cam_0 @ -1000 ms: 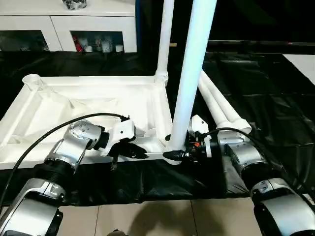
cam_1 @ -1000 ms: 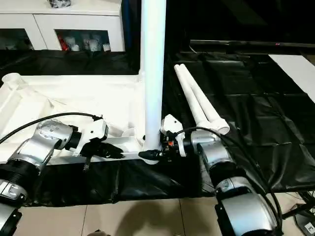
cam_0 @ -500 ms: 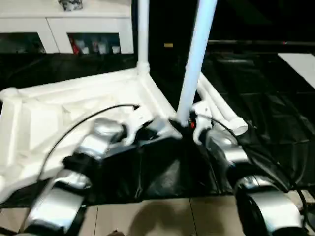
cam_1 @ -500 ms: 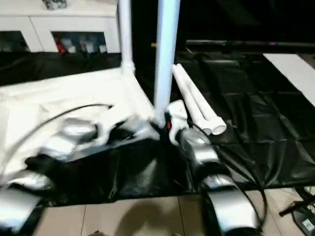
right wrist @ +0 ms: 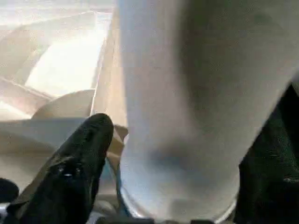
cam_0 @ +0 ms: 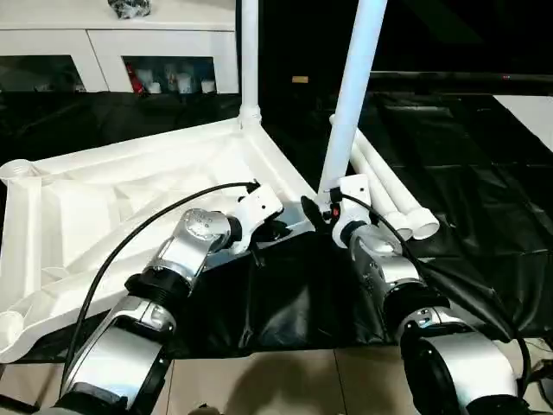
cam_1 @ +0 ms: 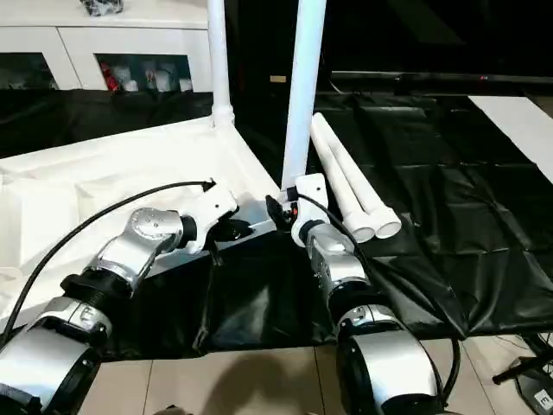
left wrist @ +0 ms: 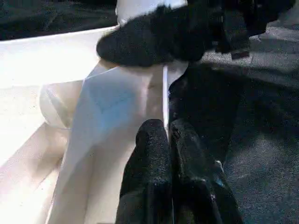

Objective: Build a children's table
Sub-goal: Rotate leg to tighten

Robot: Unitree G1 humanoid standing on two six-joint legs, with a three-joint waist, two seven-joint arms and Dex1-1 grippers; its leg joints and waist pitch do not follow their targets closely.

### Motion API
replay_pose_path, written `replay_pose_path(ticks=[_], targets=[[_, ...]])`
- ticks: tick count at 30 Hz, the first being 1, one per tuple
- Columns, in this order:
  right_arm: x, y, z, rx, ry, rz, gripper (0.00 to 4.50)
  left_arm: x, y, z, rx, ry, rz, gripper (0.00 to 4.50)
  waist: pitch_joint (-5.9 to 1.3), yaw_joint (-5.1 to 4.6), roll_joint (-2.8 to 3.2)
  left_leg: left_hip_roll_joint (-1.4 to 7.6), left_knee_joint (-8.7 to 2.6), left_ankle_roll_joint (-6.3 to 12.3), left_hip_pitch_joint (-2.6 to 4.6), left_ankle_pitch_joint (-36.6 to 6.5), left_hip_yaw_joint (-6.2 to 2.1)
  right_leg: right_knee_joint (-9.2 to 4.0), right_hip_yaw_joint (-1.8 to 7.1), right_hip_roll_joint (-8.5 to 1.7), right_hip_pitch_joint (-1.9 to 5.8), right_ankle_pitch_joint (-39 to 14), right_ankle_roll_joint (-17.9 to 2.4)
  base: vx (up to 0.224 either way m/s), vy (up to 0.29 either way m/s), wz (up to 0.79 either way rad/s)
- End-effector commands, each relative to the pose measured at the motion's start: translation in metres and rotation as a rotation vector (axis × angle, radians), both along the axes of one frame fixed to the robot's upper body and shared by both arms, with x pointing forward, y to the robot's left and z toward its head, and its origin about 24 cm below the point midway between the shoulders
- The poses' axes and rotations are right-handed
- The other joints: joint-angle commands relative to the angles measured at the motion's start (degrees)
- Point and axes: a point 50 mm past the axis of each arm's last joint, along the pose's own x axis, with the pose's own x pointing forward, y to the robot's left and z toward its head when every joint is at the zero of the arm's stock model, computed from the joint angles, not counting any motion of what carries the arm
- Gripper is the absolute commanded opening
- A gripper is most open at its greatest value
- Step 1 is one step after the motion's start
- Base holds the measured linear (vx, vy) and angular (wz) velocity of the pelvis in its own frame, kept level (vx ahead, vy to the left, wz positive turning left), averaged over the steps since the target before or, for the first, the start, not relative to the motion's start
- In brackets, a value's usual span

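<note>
The children's table top (cam_0: 104, 199) lies upside down on a black sheet. One white leg (cam_0: 250, 60) stands in its far corner socket. A second leg (cam_0: 354, 86) stands in the near right corner. Two loose legs (cam_0: 393, 194) lie side by side to the right. My left gripper (cam_0: 275, 232) is at the near rim beside that corner; its fingers (left wrist: 152, 140) are shut on the rim's thin edge. My right gripper (cam_0: 321, 207) is open around the near leg's base, one finger (right wrist: 88, 140) just off the tube.
A white cabinet (cam_0: 130, 52) with glass doors stands behind the table top. The black sheet (cam_0: 467, 173) covers the work table to the right. Bare tiles (cam_0: 285, 380) show at my feet. An empty corner socket (cam_0: 17, 169) sits at the far left.
The table top has swung round: its near right corner with the leg moved away from me, its left end came nearer. Both grippers went with it. The right jaws have widened.
</note>
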Motion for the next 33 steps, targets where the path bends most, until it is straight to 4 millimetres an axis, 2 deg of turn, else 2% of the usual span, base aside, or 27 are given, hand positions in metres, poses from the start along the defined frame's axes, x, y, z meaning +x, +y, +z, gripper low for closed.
replay_pose_path(ticks=[1,2,3,4,7,8,9,11,13,16,17,18,19,20,21,22,23,24,26,27,28,29,30,31,32,33], targets=[[0.000,-0.007,0.007,-0.010,-0.041,0.051,3.74,0.002,-0.009,0.004,0.005,-0.038,-0.020,0.00,-3.69,-0.09,0.17,1.53,-3.62,2.49,0.29,-10.53,-0.21,-4.28,3.45,-4.26,3.19,-9.19,-10.90,0.000,0.000,0.00],[0.000,-0.011,0.009,-0.008,-0.052,0.057,3.74,0.002,-0.010,0.004,0.002,-0.038,-0.020,0.00,-3.83,-0.04,0.04,1.50,-3.49,3.24,-0.01,-8.93,-0.22,-3.88,3.49,-4.26,3.45,-6.63,-11.19,0.000,0.000,0.00],[0.000,-0.012,0.010,-0.008,-0.055,0.058,3.74,0.003,-0.010,0.005,0.001,-0.039,-0.019,0.00,-3.85,0.03,0.06,1.51,-3.48,3.58,-0.04,-8.24,-0.23,-3.80,3.46,-4.23,3.45,-5.66,-11.32,0.000,0.000,0.00],[-0.003,-0.025,0.015,-0.009,-0.088,0.076,3.74,0.005,-0.011,0.006,-0.016,-0.046,0.001,0.00,-3.84,0.07,-0.12,1.43,-3.35,4.33,-0.16,-7.00,-0.18,-3.67,3.42,-4.12,3.55,-4.00,-11.39,0.000,0.000,0.00],[-0.011,-0.039,0.018,-0.038,-0.112,0.114,3.74,0.009,-0.012,0.008,-0.034,-0.062,0.028,0.00,-4.00,0.65,-0.39,1.36,-3.00,6.14,-0.16,-4.78,-0.17,-3.38,3.43,-4.08,3.68,-0.63,-11.23,0.000,0.000,0.00],[-0.013,-0.041,0.018,-0.046,-0.115,0.126,3.74,0.010,-0.013,0.009,-0.041,-0.071,0.036,0.00,-3.96,0.65,-0.38,1.30,-3.06,6.22,-0.37,-4.95,-0.21,-3.45,3.32,-4.14,3.83,-1.19,-11.50,0.000,0.000,0.00],[-0.018,-0.046,0.019,-0.059,-0.107,0.169,3.80,0.012,-0.013,0.012,-0.064,-0.085,0.064,0.27,-3.90,0.67,-0.35,1.17,-2.97,6.22,-0.31,-6.01,-0.15,-3.68,3.28,-4.15,3.78,-2.55,-11.25,0.000,0.000,0.00],[-0.024,-0.050,0.021,-0.083,-0.111,0.221,3.80,0.016,-0.010,0.017,-0.101,-0.098,0.100,0.27,-3.74,0.70,-0.54,1.07,-3.00,6.30,-0.41,-6.88,-0.15,-4.11,3.23,-4.10,3.83,-4.88,-10.42,0.000,0.000,0.00],[-0.026,-0.051,0.022,-0.088,-0.111,0.234,3.82,0.017,-0.009,0.018,-0.113,-0.097,0.111,0.58,-3.78,0.72,-0.62,1.07,-2.97,6.22,-0.47,-7.01,-0.20,-4.23,3.17,-4.19,3.90,-6.43,-9.93,0.000,0.000,0.00],[-0.034,-0.055,0.030,-0.105,-0.123,0.309,3.82,0.024,0.005,0.028,-0.125,-0.153,0.192,0.77,-3.66,0.53,-0.65,1.25,-3.06,6.13,-0.48,-7.48,-0.35,-4.26,3.09,-4.04,3.82,-7.06,-9.56,0.000,0.000,0.00],[-0.041,-0.052,0.037,-0.092,-0.122,0.376,3.82,0.028,0.021,0.038,-0.134,-0.199,0.264,0.89,-3.67,0.28,-0.62,1.15,-3.07,6.08,-0.50,-7.58,-0.36,-4.32,3.01,-4.03,3.71,-7.88,-9.37,0.000,0.000,0.00],[-0.041,-0.052,0.037,-0.092,-0.122,0.376,3.82,0.028,0.021,0.038,-0.134,-0.199,0.264,0.89,-3.64,0.38,-0.61,1.19,-3.03,6.13,-0.44,-7.65,-0.38,-4.30,3.01,-3.89,3.88,-7.66,-9.22,0.000,0.000,0.00],[-0.045,-0.049,0.040,-0.079,-0.118,0.417,3.82,0.031,0.032,0.043,-0.137,-0.226,0.312,0.89,-3.66,0.19,-0.58,1.24,-3.01,6.49,-0.60,-7.23,-0.42,-4.06,3.07,-3.88,3.81,-6.58,-9.27,0.000,0.000,0.00],[-0.048,-0.044,0.041,-0.070,-0.104,0.440,3.82,0.033,0.052,0.050,-0.128,-0.264,0.386,0.89,-3.75,0.16,-0.73,1.35,-2.98,6.57,-0.45,-6.90,-0.43,-4.03,3.01,-3.91,3.67,-6.27,-9.32,0.000,0.000,0.00],[-0.049,-0.041,0.041,-0.063,-0.092,0.443,3.82,0.034,0.065,0.054,-0.115,-0.283,0.437,0.89,-3.73,0.14,-0.59,1.40,-3.05,6.38,-0.47,-6.63,-0.52,-3.85,3.01,-3.88,3.71,-5.96,-9.54,0.000,0.000,0.00],[-0.047,-0.034,0.039,-0.056,-0.067,0.430,3.82,0.033,0.095,0.062,-0.073,-0.324,0.544,0.89,-3.72,-0.12,-0.78,1.53,-3.12,5.97,-0.49,-6.44,-0.55,-3.66,2.98,-3.89,3.60,-5.80,-9.79,0.000,0.000,0.00],[-0.044,-0.030,0.036,-0.058,-0.044,0.403,3.64,0.032,0.113,0.065,-0.030,-0.341,0.599,0.95,-3.56,-0.61,-0.41,1.36,-3.30,5.14,-0.73,-7.15,-0.59,-3.87,2.84,-3.84,3.51,-8.03,-9.35,0.000,0.000,0.00],[-0.042,-0.029,0.034,-0.060,-0.030,0.385,3.53,0.030,0.123,0.066,-0.003,-0.349,0.626,0.97,-3.60,-0.73,-0.71,1.46,-3.35,4.46,-0.48,-7.51,-0.63,-3.90,2.86,-3.90,3.34,-9.32,-9.06,0.000,0.000,0.00],[-0.038,-0.023,0.027,-0.058,0.011,0.346,3.42,0.024,0.155,0.066,0.102,-0.343,0.709,0.97,-3.45,-1.06,-0.17,1.45,-3.40,2.91,0.12,-7.78,-0.54,-4.08,3.19,-3.88,2.83,-11.15,-9.00,0.000,0.000,0.00],[-0.037,-0.020,0.024,-0.058,0.022,0.339,3.32,0.020,0.168,0.066,0.140,-0.336,0.739,0.63,-3.39,-1.05,0.00,1.58,-3.46,2.65,0.37,-7.86,-0.51,-4.13,3.27,-3.82,2.54,-10.79,-9.29,0.000,0.000,0.00],[-0.038,-0.018,0.023,-0.060,0.038,0.347,3.20,0.016,0.178,0.066,0.170,-0.331,0.768,0.57,-3.36,-0.93,-0.74,1.56,-3.51,2.44,0.10,-7.15,-0.50,-3.66,3.28,-3.77,2.77,-9.56,-9.60,0.000,0.000,0.00],[-0.040,-0.013,0.019,-0.062,0.066,0.364,3.08,0.010,0.195,0.066,0.218,-0.324,0.814,0.60,-3.44,-0.62,-0.65,1.82,-3.60,2.31,0.25,-6.47,-0.55,-3.37,3.35,-3.92,2.71,-7.87,-9.87,0.000,0.000,0.00],[-0.040,-0.012,0.019,-0.066,0.076,0.369,2.97,0.008,0.200,0.065,0.233,-0.318,0.828,0.54,-3.47,-0.50,-0.41,1.82,-3.59,2.26,0.22,-6.03,-0.57,-3.18,3.36,-3.92,2.73,-6.82,-9.93,0.000,0.000,0.00],[-0.042,-0.009,0.017,-0.074,0.107,0.380,2.90,0.002,0.213,0.063,0.265,-0.296,0.857,0.32,-3.54,-0.23,-0.07,1.99,-3.52,1.84,0.78,-5.48,-0.53,-3.08,3.40,-3.91,2.42,-4.49,-10.40,0.000,0.000,0.00],[-0.042,-0.006,0.014,-0.093,0.140,0.390,2.90,-0.004,0.223,0.057,0.292,-0.252,0.864,0.32,-3.50,-0.20,-0.22,1.84,-3.54,1.67,0.51,-4.46,-0.56,-2.72,3.40,-3.80,2.63,-1.91,-10.86,0.000,0.000,0.00],[-0.041,-0.005,0.012,-0.121,0.148,0.393,2.79,-0.008,0.226,0.052,0.313,-0.222,0.851,0.16,-3.48,-0.21,-1.35,1.79,-3.58,1.80,0.45,-4.03,-0.48,-2.72,3.37,-3.78,2.75,-1.34,-10.90,0.000,0.000,0.00]])
